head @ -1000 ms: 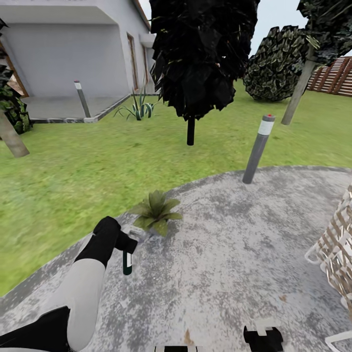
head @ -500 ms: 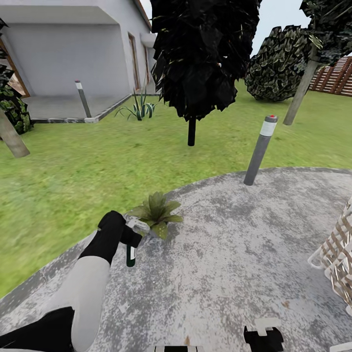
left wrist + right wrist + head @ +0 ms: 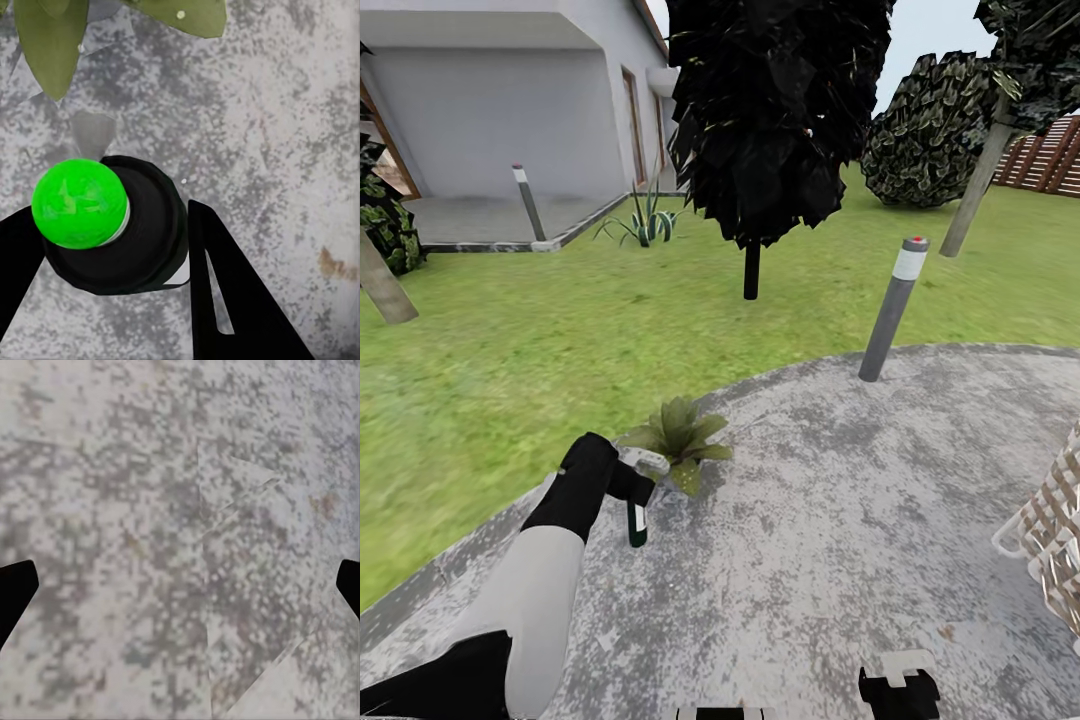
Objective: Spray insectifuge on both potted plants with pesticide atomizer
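- The left gripper (image 3: pixel 632 487) is clamped on the atomizer (image 3: pixel 637 522), near left on the patio (image 3: pixel 840 520).
- The atomizer hangs about upright, long axis vertical, tilted slightly; in the left wrist view its bright green end (image 3: pixel 79 202) faces the camera between the black fingers (image 3: pixel 225 300).
- Plant (image 3: pixel 680 440) just beyond it, at the patio's edge beside the lawn (image 3: pixel 510 360).
- Right gripper (image 3: pixel 180 585): wide apart over bare stone.

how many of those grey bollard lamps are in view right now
2. One bollard lamp stands at the patio's far edge, right of the dark tree. The other bollard lamp stands far off at the left, on the paving by the house. More may be out of view.
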Controlling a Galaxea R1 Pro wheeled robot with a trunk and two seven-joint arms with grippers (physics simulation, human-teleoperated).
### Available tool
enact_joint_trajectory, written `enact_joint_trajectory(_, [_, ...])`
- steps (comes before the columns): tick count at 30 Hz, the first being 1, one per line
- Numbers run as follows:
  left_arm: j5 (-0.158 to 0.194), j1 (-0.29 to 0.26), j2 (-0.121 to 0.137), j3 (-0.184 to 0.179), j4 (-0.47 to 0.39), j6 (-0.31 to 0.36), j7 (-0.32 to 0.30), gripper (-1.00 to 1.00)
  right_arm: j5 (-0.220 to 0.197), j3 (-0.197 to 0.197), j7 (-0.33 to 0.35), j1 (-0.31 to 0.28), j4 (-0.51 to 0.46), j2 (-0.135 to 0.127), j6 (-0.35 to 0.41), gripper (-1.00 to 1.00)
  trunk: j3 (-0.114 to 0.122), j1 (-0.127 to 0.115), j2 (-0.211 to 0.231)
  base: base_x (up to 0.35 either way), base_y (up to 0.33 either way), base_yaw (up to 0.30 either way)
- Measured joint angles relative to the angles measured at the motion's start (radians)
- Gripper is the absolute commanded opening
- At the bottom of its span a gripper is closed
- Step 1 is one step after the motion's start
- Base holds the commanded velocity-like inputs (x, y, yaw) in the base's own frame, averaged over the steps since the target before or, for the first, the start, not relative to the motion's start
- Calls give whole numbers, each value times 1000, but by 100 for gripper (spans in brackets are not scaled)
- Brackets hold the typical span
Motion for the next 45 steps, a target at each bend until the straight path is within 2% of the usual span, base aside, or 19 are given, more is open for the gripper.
enact_joint_trajectory(4, [1, -8, -2, 0, -37, 8, 0, -100, 0, 0, 0, 0, 0, 0, 0, 100, 0, 0, 0, 40, 0, 0])
enact_joint_trajectory(6, [2, -11, -4, -11, -50, 40, 0, -100, 0, 0, 0, 0, 0, 0, 0, 100, 0, 0, 0, 40, 0, 0])
enact_joint_trajectory(9, [-1, -1, 5, -109, -59, 96, 0, -100, 0, 0, 0, 0, 0, 0, 0, 100, 0, 0, 0, 7, 0, 0])
enact_joint_trajectory(10, [-2, 2, 8, -132, -59, 104, -1, -100, 0, 0, 0, 0, 0, 0, 0, 100, 0, 0, 0, 0, 0, 0])
enact_joint_trajectory(11, [0, -1, 8, -133, -58, 107, -1, -100, 0, 0, 0, 0, 0, 0, 0, 100, 0, 0, 0, 0, 0, 0])
enact_joint_trajectory(15, [-1, -48, 10, -133, -4, 116, -9, -100, 0, 0, 0, 0, 0, 0, 0, 100, 0, 0, 0, 0, 0, 0])
enact_joint_trajectory(16, [3, -116, 10, -120, 75, 120, -23, -100, 0, 0, 0, 0, 0, 0, 0, 100, 0, 0, 0, 0, 0, 0])
enact_joint_trajectory(17, [1, -139, 10, -106, 94, 120, -30, -100, 0, 0, 0, 0, 0, 0, 0, 100, 0, 0, 0, 0, 0, 0])
enact_joint_trajectory(19, [0, -206, 11, -54, 175, 120, -41, -100, 0, 0, 0, 0, 0, 0, 0, 100, 0, 0, 0, 0, 0, 0])
enact_joint_trajectory(21, [-4, -236, 15, -32, 204, 118, -43, -100, 0, 0, 0, 0, 0, 0, 0, 100, 0, 0, 0, 0, 0, 0])
enact_joint_trajectory(28, [-8, -242, 31, -24, 223, 117, -44, -100, 0, 0, 0, 0, 0, -1, 0, 100, 0, 0, 0, 0, 0, 0])
enact_joint_trajectory(30, [-12, -237, 56, -25, 224, 115, -45, -100, 0, 0, 0, 1, 0, -1, 0, 100, 0, 0, 0, 0, 0, 0])
enact_joint_trajectory(32, [-13, -232, 100, -26, 225, 115, -55, -100, 0, 0, 0, 1, 0, -1, 0, 100, 0, 0, 0, 0, 0, 0])
enact_joint_trajectory(34, [-5, -230, 115, -31, 225, 116, -79, -100, 0, 0, 0, 1, 0, -2, 0, 100, 0, 0, 0, 0, 0, 0])
enact_joint_trajectory(37, [-2, -228, 107, -32, 231, 117, -94, -100, 0, 0, 0, 2, 0, -2, 0, 100, 0, 0, 0, 0, 0, 0])
enact_joint_trajectory(39, [6, -227, 55, -32, 252, 121, -98, -100, 0, 0, 0, 2, 0, -2, 0, 100, 0, 0, 0, 0, 0, 0])
enact_joint_trajectory(40, [-5, -225, 52, -33, 253, 115, -98, -100, 0, 0, 0, 2, 0, -2, 0, 100, 0, 0, 0, 0, 0, 0])
enact_joint_trajectory(45, [-9, -222, 58, -39, 250, 109, -98, -100, 0, 0, 0, 1, 0, -2, 0, 100, 0, 0, 0, 20, -53, 0])
